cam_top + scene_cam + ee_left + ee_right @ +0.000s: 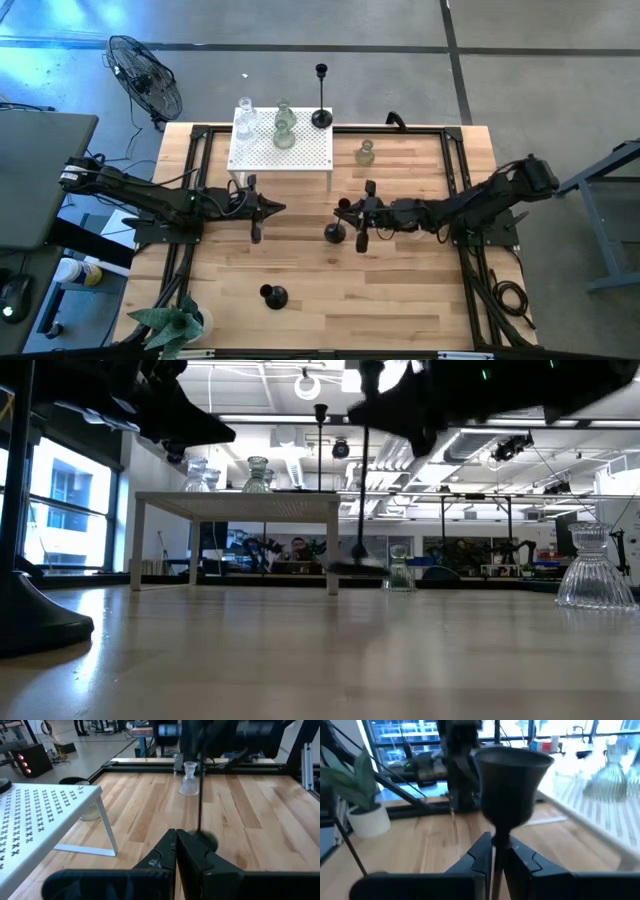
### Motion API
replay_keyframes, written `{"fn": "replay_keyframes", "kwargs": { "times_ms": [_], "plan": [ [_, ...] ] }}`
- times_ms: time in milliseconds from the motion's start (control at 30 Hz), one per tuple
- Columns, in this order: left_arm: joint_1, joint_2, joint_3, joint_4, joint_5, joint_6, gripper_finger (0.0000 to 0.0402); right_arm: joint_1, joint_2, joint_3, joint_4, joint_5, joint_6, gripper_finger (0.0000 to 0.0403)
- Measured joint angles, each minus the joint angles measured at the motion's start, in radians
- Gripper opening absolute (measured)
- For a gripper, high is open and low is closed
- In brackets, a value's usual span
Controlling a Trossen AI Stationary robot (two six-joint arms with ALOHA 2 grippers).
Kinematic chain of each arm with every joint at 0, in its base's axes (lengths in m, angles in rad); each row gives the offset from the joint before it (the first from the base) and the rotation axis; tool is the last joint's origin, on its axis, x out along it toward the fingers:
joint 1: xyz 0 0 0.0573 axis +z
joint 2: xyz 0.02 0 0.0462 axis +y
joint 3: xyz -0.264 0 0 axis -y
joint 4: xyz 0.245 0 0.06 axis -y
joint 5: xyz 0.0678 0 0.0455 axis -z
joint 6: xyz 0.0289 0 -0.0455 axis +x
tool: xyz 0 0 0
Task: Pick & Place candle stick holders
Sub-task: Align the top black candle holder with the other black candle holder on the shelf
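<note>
Black holder [512, 770]: standing upright directly ahead of the right wrist camera, its cup rising above the fingers and its thin stem running down between them.
Right pincer [360, 222]: hanging over the middle of the surface [400, 290], its fingers pinching the stem just under the cup; the round base at [335, 233] is lying just beside the fingertips, on the left arm's side.
Long axis: vertical, so the stem is crossing the fingers at right angles; any lift is judged to need a straight upward pull to keep the base level.
Left pincer [268, 210]: waiting near the white perforated table [280, 150], fingers pressed together on nothing, pointing toward the held holder.
Nearer arm: the right, already on the stem; the left is standing apart from it.
Other holders: glass ones and one black one [321, 100] sitting on the white table; a pale-green one [365, 152] just beside it; another black one [272, 295] standing well apart, near the front edge.
</note>
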State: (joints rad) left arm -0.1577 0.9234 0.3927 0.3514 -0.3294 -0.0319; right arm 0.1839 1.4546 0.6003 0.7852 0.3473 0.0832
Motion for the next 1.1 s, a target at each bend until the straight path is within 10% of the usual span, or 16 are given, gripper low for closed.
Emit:
{"fn": "replay_keyframes", "kwargs": {
  "times_ms": [367, 1100],
  "plan": [
    [0.000, 0.000, 0.000, -0.005, -0.003, 0.000, 0.0002, -0.042, -0.112, 0.463, -0.570, 0.043, -0.090, 0.0015],
    [0.000, 0.000, 0.000, -0.002, 0.000, -0.019, 0.0002, -0.515, 0.098, 0.657, -0.547, -0.139, -0.029, 0.0015]
  ]
}}
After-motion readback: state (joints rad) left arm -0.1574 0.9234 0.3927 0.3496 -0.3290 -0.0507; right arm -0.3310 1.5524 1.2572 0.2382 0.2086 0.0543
